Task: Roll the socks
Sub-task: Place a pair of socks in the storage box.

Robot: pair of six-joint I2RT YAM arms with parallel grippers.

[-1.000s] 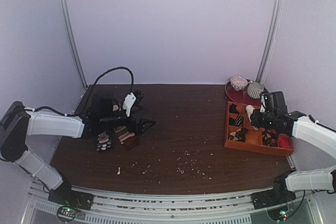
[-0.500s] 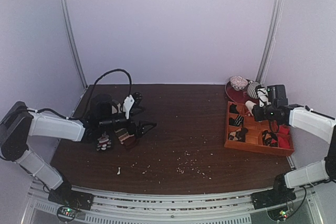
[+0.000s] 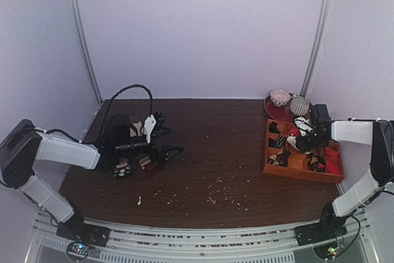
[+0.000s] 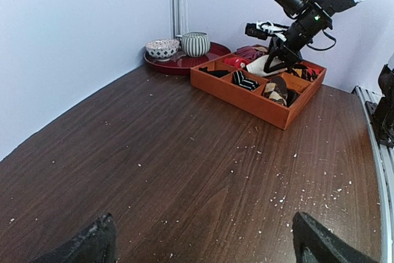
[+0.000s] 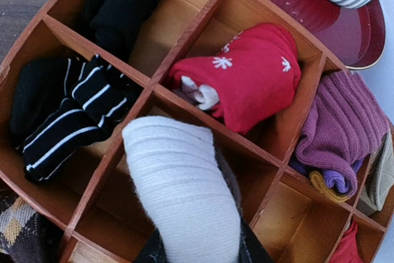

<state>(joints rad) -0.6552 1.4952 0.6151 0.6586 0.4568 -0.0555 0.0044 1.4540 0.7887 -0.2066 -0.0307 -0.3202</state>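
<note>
My right gripper (image 5: 197,254) is shut on a rolled cream-white sock (image 5: 181,183) and holds it just above the middle compartments of the orange wooden tray (image 5: 184,100). No tan end shows on it. The same sock (image 4: 261,66) shows in the left wrist view, and in the top view (image 3: 295,142) under the right gripper (image 3: 303,138). My left gripper (image 3: 165,151) is open and empty, low over the table at the left. Only its two dark fingertips (image 4: 92,246) show in its own view.
The tray (image 3: 271,167) holds black, striped, red, purple and argyle socks. A red plate (image 3: 275,110) with two bowls stands behind it. A patterned sock (image 3: 121,166) and a striped sock (image 3: 146,161) lie under the left arm. Crumbs dot the table.
My right arm has swung back and turned its wrist, carrying the white sock from the tray's back edge over its middle compartments. My left arm has shifted slightly.
</note>
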